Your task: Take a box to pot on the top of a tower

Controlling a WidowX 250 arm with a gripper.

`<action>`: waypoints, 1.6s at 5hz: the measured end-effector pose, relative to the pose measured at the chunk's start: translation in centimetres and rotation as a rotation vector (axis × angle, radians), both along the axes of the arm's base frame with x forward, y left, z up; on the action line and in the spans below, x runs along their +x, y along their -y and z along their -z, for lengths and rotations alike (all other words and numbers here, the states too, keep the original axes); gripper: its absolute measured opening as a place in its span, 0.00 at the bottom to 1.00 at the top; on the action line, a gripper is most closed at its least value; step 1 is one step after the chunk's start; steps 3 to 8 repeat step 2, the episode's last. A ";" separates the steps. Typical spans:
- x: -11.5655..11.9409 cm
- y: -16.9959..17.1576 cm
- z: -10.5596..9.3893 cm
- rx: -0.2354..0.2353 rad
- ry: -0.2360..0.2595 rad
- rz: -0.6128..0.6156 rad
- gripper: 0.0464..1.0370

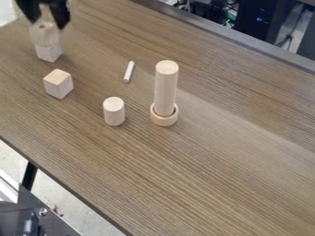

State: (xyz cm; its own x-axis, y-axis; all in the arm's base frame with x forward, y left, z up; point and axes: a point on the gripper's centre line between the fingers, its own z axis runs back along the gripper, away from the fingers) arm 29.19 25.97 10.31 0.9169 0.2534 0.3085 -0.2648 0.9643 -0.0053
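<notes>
The gripper (47,19) hangs at the top left of the camera view, its two dark fingers apart and pointing down. Directly below it, around the tips, stands a small tower: a pale wooden piece (44,34) with a hole-like mark near its top rests on a wooden block (49,52). Something pale shows between the fingers above that piece, too unclear to name. The gripper is open; whether it touches the tower I cannot tell. A separate wooden box-shaped cube (58,84) sits on the table just below the tower in the view.
On the wooden table (215,170) stand a short cylinder (113,111) and a tall cylinder (166,87) set in a round ring (164,120). A thin white stick (128,72) lies behind them. The table's near edge runs diagonally along the lower left.
</notes>
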 end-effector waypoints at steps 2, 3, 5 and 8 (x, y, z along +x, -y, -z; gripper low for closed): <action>-3.6 1.3 -8.6 0.011 0.000 0.004 0.96; -3.6 1.3 -8.6 0.011 0.000 0.004 0.96; -3.6 1.3 -8.6 0.011 0.000 0.004 0.96; -3.6 1.3 -8.6 0.011 0.000 0.004 0.96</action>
